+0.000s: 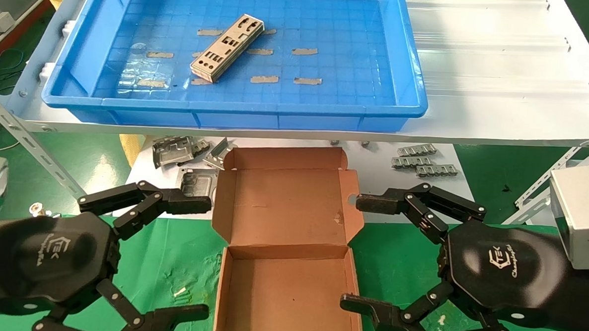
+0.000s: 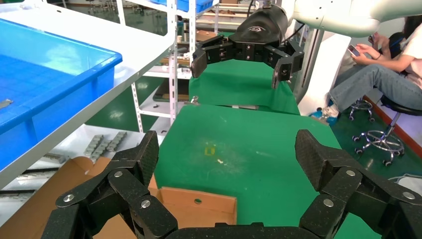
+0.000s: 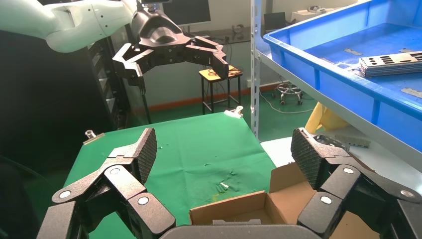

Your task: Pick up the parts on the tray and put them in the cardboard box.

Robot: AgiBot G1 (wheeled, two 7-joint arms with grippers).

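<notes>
Parts [image 1: 227, 47]: a stack is seen lying in the tray [image 1: 237, 108], upper centre-left of frame, long axis running diagonally.
Cardboard box [image 1: 287, 225]: shown open, lower centre, nothing inside.
Left pincer [image 1: 198, 256]: held wide open, nothing gripped, lower left; judged nearer the stack.
Right pincer [image 1: 355, 252]: likewise spread wide, nothing gripped, lower right.

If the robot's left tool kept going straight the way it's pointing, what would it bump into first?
Probably the cardboard box: the open left tool points sideways at its near side wall. Height is hard to judge, so it might pass just over the rim.
</notes>
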